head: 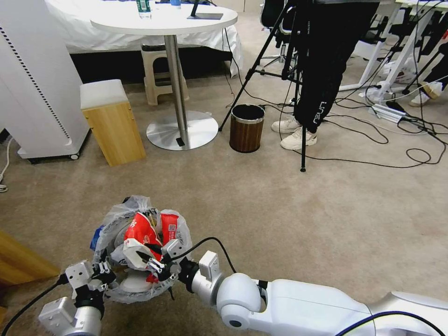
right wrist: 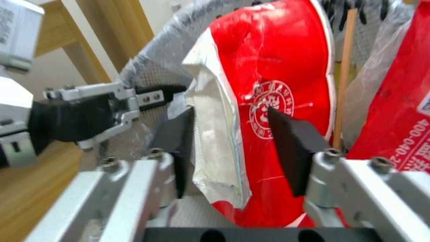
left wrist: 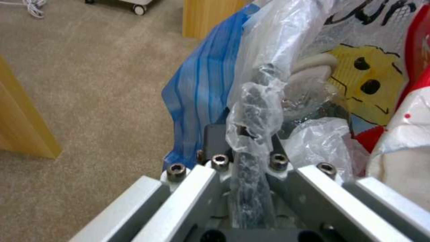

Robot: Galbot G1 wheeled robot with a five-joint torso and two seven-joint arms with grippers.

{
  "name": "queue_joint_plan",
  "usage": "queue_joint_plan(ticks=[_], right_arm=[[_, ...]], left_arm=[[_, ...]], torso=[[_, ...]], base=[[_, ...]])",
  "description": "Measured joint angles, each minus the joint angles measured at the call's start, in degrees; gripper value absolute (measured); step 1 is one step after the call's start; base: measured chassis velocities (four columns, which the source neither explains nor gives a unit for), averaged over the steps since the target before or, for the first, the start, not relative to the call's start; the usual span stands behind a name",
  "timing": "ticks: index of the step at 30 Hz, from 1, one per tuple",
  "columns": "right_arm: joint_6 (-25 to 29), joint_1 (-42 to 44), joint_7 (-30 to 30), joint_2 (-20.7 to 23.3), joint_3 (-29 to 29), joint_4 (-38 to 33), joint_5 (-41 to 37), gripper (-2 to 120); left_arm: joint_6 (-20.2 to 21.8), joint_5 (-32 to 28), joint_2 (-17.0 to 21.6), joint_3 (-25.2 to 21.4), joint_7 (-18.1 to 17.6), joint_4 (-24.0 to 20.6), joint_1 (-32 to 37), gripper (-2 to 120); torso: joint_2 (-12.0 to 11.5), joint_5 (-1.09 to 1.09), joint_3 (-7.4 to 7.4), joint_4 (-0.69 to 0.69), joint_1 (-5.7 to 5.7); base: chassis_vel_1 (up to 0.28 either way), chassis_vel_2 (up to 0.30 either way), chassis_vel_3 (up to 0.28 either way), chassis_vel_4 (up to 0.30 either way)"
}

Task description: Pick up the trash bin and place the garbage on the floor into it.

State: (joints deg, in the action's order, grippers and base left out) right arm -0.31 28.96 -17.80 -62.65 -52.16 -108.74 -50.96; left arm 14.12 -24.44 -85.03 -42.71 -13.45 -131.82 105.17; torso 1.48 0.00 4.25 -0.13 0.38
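Beige carpet, the floor (head: 280, 210), spreads out before me, and against it I hold the trash bin (head: 109, 228) up at my lower left, its crinkly white liner bag (left wrist: 260, 67) bulging over the rim and packed with garbage. My left claw (head: 99, 274) is clamped on the bin's near rim, the liner bunched between its pads, as my left wrist view shows, with a blue striped wrapper (left wrist: 204, 87) hanging just beside the grip and a yellow cartoon print (left wrist: 358, 84) showing through the plastic. My right arm reaches across from the lower right, and my right claw (head: 156, 267) sits over the bin's mouth, its two black fingers (right wrist: 291, 141) spread on either side of a crushed red-and-white cup (right wrist: 268, 87), open and not gripping it; the cup rests among the rest of the litter. Beside the cup stands a long red packet (right wrist: 394, 101), and between the two a thin wooden stick (right wrist: 344, 74) leans upright. Well beyond, a brown wood-grain bin (head: 246, 127) stands on the carpet near a round desk's pedestal (head: 182, 128).
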Motion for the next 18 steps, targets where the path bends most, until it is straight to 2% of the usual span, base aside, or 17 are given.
queue_joint_plan(ticks=[1, 4, 5, 8, 9, 11, 13, 14, 18], right_arm=[[0.00, 0.00, 0.00, 0.00, 0.00, 0.00, 0.00, 47], [2.04, 0.36, 1.74, 0.91, 0.65, -0.76, 0.27, 63], [2.04, 0.36, 1.74, 0.91, 0.65, -0.76, 0.27, 63], [3.87, 0.95, 3.15, 1.17, 1.94, -1.60, -0.15, 76], [3.87, 0.95, 3.15, 1.17, 1.94, -1.60, -0.15, 76], [5.68, 1.30, 4.90, 1.24, 3.27, -2.18, -0.58, 88], [5.82, 1.33, 5.09, 1.26, 3.42, -2.23, -0.59, 89], [6.35, 1.62, 5.72, 1.49, 4.21, -2.61, -0.64, 97], [6.90, 2.24, 6.36, 2.14, 5.20, -3.19, -0.55, 100]], left_arm=[[0.00, 0.00, 0.00, 0.00, 0.00, 0.00, 0.00, 0], [0.13, -0.03, 0.02, 0.00, -0.05, 0.01, -0.01, 0], [0.13, -0.03, 0.02, 0.00, -0.05, 0.01, -0.01, 0], [0.49, -0.25, 0.37, -0.23, -0.21, -0.05, 0.16, 0], [0.49, -0.25, 0.37, -0.23, -0.21, -0.05, 0.16, 0], [1.51, -1.65, 1.15, -0.76, -0.98, -0.62, 0.16, 0], [1.71, -1.90, 1.29, -0.88, -1.07, -0.70, 0.12, 0], [2.57, -2.78, 1.98, -1.45, -1.32, -1.03, -0.01, 0], [4.57, -4.68, 3.15, -2.11, -1.72, -1.58, -0.06, 0]], torso=[[0.00, 0.00, 0.00, 0.00, 0.00], [0.00, 0.00, 0.00, 0.00, 0.00], [0.00, 0.00, 0.00, 0.00, 0.00], [0.00, 0.00, 0.00, 0.00, 0.00], [0.00, 0.00, 0.00, 0.00, 0.00], [0.00, 0.00, 0.00, 0.00, 0.00], [0.00, 0.00, 0.00, 0.01, 0.00], [0.00, 0.00, 0.00, 0.00, 0.00], [0.00, 0.00, 0.00, 0.00, 0.00]], base=[[0.000, 0.000, 0.000, 0.000], [0.000, 0.000, 0.000, 0.000], [0.000, 0.000, 0.000, 0.000], [0.000, 0.000, 0.000, 0.000], [0.000, 0.000, 0.000, 0.000], [0.000, 0.000, 0.000, 0.000], [0.000, 0.000, 0.000, 0.000], [0.000, 0.000, 0.000, 0.000], [0.000, 0.000, 0.000, 0.000]])
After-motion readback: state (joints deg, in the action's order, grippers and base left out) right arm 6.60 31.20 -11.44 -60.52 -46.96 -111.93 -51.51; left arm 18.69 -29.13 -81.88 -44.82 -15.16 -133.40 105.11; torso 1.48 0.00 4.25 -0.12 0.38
